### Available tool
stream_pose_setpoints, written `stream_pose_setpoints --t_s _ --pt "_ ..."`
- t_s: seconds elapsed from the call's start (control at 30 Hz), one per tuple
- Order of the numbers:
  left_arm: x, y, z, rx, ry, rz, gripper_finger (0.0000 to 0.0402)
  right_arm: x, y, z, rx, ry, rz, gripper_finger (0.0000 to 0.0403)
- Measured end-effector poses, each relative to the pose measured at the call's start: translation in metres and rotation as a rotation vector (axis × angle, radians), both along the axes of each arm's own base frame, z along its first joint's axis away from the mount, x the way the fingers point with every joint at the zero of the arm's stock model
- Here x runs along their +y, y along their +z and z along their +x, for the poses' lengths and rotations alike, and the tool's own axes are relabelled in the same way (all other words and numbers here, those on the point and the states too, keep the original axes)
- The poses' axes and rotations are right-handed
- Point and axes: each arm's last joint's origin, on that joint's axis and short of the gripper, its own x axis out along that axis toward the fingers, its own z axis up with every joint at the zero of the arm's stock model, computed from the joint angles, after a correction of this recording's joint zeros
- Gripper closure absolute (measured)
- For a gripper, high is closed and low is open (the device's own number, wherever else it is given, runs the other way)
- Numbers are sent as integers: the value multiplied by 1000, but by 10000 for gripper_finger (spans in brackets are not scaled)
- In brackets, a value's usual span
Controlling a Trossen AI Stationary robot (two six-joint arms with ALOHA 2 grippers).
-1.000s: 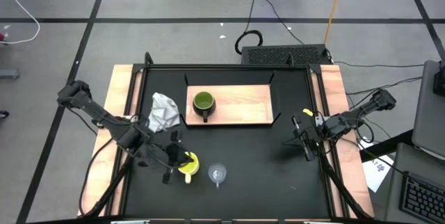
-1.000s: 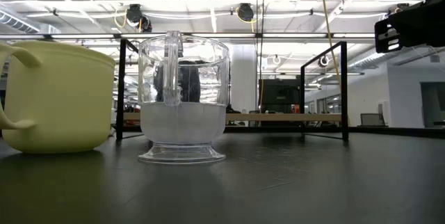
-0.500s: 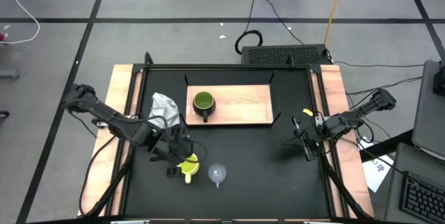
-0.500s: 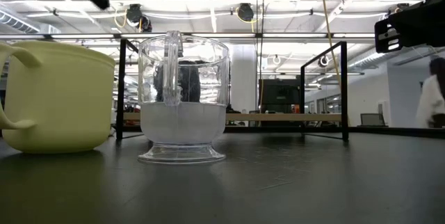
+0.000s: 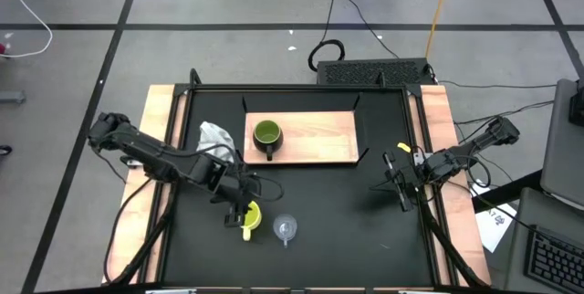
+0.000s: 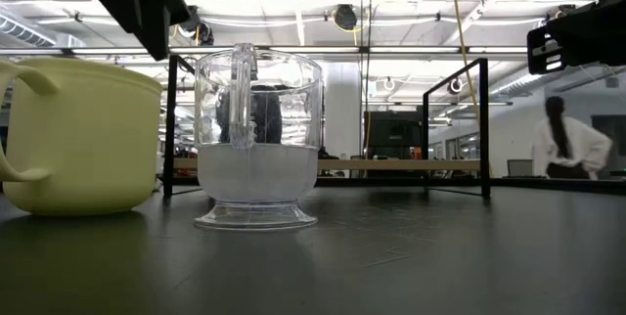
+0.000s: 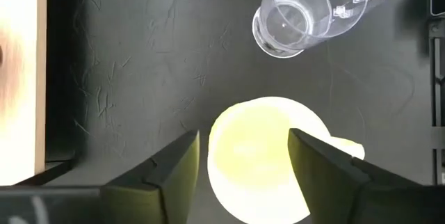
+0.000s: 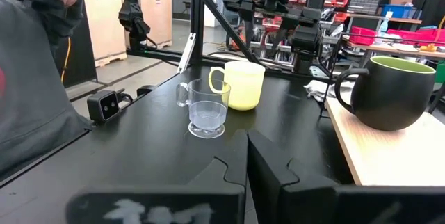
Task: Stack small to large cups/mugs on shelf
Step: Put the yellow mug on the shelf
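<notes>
Hovering above upright yellow mug [image 7: 259, 158], left gripper [image 7: 245, 156] spread wide.

Left gripper [image 5: 239, 204] directly above yellow mug [image 5: 248, 218], fingers [image 7: 170, 168] spread narrower than rim, right finger over mug. Clear glass cup [image 5: 286, 230] just beside mug, apart, narrow gap between. Green mug [image 5: 266, 135] fills left part of shelf [image 5: 324, 137]; rest of board bare. Cloth wad [image 5: 213, 145] near shelf's left end. Right gripper [image 5: 399, 178] well apart at table's right edge; black tabletop [image 5: 347, 221] between open.
</notes>
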Motion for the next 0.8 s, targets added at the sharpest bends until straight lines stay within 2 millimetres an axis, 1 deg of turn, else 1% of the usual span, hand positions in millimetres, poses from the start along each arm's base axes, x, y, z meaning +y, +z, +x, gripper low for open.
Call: stream_pose_setpoints --t_s 0.1,0.23,0.43,0.57,0.8 --pt "2 0 1 6 0 -15 157 0 0 0 0 0 0 403" --pt "2 -1 1 17 -15 -37 144 0 0 0 0 0 0 403" --pt "2 -5 0 52 -26 -21 142 0 0 0 3 0 -1 403" --pt "1 -14 3 89 -33 -5 142 0 -1 0 8 0 -4 403" --pt "-1 -25 8 122 -52 15 142 0 -1 0 8 0 -4 403"
